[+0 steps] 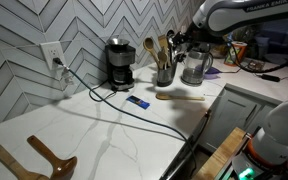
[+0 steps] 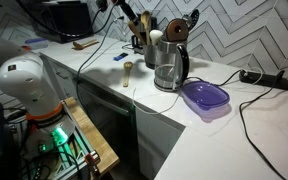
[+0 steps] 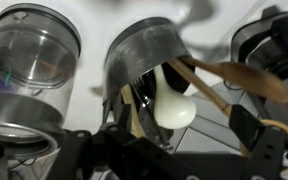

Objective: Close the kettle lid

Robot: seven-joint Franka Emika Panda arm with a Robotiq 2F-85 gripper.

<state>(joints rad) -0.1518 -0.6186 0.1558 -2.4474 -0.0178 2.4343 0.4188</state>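
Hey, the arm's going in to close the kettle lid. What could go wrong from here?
1. The wrist view is centred on the crock of spoons, not the kettle. The gripper could snag the handles sticking up right beside the kettle.
2. The kettle stands fairly near the front edge of the counter. A sideways shove on the lid, which looks raised, might slide or tip it toward the purple container.

From my wrist, the kettle (image 3: pixel 29 70) at nine o'clock is clear, glossy glass with a dark rim. The crock (image 3: pixel 149 55) at twelve looks like brushed metal, perhaps glazed; its spoons (image 3: pixel 229 75) are matt wood, glossy white and metal. The counter (image 1: pixel 84 125) is smooth, veined white stone.
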